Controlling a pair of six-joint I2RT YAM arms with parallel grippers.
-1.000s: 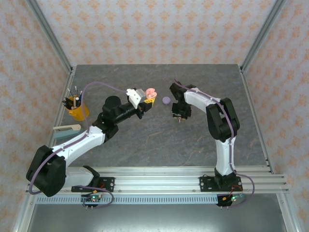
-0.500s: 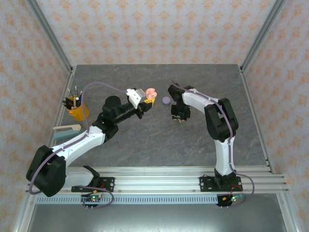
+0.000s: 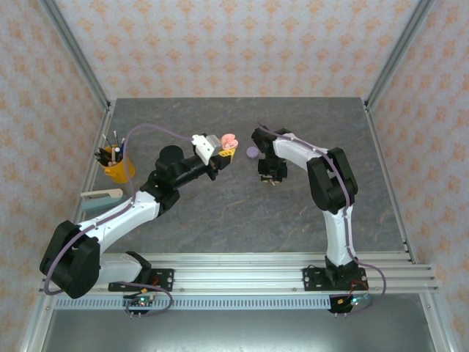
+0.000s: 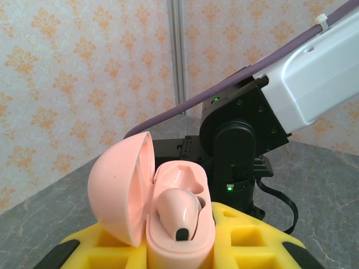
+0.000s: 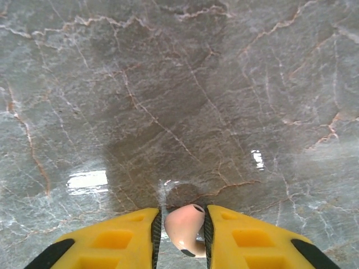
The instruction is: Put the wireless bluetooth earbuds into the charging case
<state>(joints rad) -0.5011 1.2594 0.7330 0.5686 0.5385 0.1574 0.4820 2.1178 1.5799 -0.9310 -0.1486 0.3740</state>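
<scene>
The left hand [image 4: 180, 249] clamps the open pink case [image 4: 120, 190], the right hand [image 5: 182, 238] pinches 1 pink earbud [image 5: 182, 223]; misalignment at the empty socket [image 4: 188, 176] may dislodge it.

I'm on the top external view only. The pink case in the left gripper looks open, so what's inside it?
Observer: In the pink case, one pink earbud sits in the socket nearer the left wrist camera; the far socket is empty.
Operator: Is the right gripper holding anything?
Observer: Yes, the right gripper pinches a second pink earbud between its yellow fingers.
Operator: How's the left gripping?
Observer: The left gripper clamps the case's base from both sides.
</scene>
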